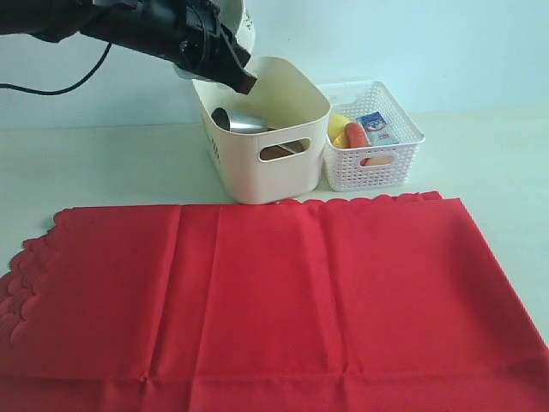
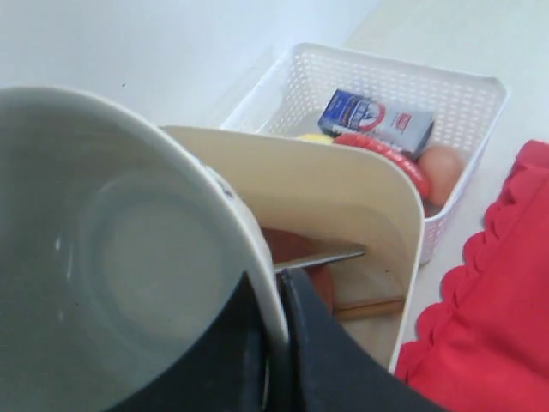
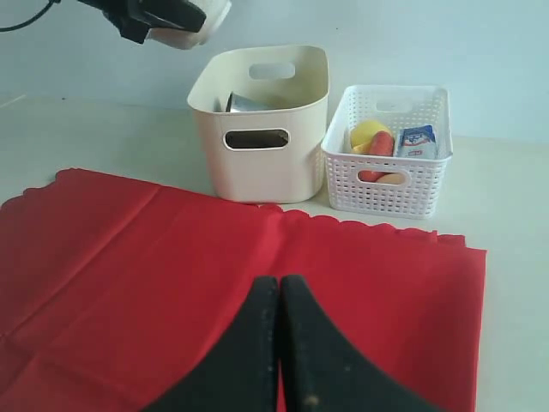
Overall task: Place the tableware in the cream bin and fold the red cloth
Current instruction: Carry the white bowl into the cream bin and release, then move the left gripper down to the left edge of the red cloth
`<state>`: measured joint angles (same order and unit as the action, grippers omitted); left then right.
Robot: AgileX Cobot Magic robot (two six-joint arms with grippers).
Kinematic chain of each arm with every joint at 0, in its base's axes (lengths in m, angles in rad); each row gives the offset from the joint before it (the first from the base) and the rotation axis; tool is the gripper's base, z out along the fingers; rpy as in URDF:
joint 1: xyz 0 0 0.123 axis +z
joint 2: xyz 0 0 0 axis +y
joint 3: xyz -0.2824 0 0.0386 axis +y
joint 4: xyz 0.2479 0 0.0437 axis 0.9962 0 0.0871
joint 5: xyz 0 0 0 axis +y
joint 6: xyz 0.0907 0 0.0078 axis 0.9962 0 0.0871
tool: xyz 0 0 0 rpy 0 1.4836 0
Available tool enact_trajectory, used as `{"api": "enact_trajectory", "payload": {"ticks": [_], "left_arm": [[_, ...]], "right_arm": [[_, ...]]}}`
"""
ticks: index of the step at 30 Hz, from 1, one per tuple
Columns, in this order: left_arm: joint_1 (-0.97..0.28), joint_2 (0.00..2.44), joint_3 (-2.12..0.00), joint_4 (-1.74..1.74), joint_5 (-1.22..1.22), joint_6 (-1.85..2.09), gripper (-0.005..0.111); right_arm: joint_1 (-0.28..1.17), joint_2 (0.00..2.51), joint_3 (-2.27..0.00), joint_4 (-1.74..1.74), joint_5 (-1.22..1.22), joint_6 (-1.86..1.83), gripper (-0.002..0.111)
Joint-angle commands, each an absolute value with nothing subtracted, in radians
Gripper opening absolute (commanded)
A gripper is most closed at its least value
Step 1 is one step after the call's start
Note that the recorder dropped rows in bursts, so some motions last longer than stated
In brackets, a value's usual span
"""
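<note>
Across the front of the pale table (image 1: 86, 163), the red cloth (image 1: 274, 300) lies spread flat and creased, its scalloped edge running up to the foot of the two containers behind it. It looks light, soft and limp. It would probably sag from any single pinch, so a corner or the scalloped edge seems the best place to take hold for folding.

The cream bin (image 1: 257, 176) stands just behind the cloth. Close against it on its right is the white lattice basket (image 1: 377, 172), which holds food.

Above the bin's rear left corner, the left gripper (image 2: 279, 343) is clamped on the rim of the pale bowl (image 2: 103, 283), one finger inside and one outside, with the bowl tipped. The bowl appears rigid, smooth and possibly breakable. A rim pinch like this could slip, so it probably needs lowering well into the bin before release.

The right gripper (image 3: 279, 287) has its fingers pressed together on nothing, and points nearly level over the cloth. It does not touch the fabric.

Inside the bin, the steel cup (image 1: 236, 122) leans against the front left side, hard and likely to clatter if struck. The knife (image 2: 322, 257) and chopsticks (image 2: 369, 307) lie lower down.
</note>
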<state>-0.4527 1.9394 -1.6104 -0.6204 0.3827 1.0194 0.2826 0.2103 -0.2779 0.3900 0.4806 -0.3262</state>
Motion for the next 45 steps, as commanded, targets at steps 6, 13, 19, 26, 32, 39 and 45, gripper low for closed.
{"api": "enact_trajectory", "payload": {"ticks": [6,13,19,26,32,39,45], "left_arm": [[-0.440,2.040,-1.619,-1.065,0.352,1.496,0.000],[-0.444,2.106,-1.619,-1.070,0.327,1.542,0.000],[-0.452,2.153,-1.629,-1.096,0.318,1.593,0.000],[-0.466,2.171,-1.667,-1.117,0.332,1.593,0.022],[-0.487,2.162,-1.710,-1.098,0.336,1.593,0.063],[-0.500,2.065,-1.709,-1.050,0.425,1.493,0.062],[-0.510,2.043,-1.709,-0.687,0.534,1.145,0.062]], "right_arm": [[0.280,0.204,-0.275,0.393,0.468,-0.327,0.000],[0.280,0.204,-0.275,0.393,0.468,-0.327,0.000],[0.280,0.204,-0.275,0.393,0.468,-0.327,0.000],[0.280,0.204,-0.275,0.393,0.468,-0.327,0.000],[0.280,0.204,-0.275,0.393,0.468,-0.327,0.000],[0.280,0.204,-0.275,0.393,0.468,-0.327,0.000],[0.280,0.204,-0.275,0.393,0.468,-0.327,0.000]]}}
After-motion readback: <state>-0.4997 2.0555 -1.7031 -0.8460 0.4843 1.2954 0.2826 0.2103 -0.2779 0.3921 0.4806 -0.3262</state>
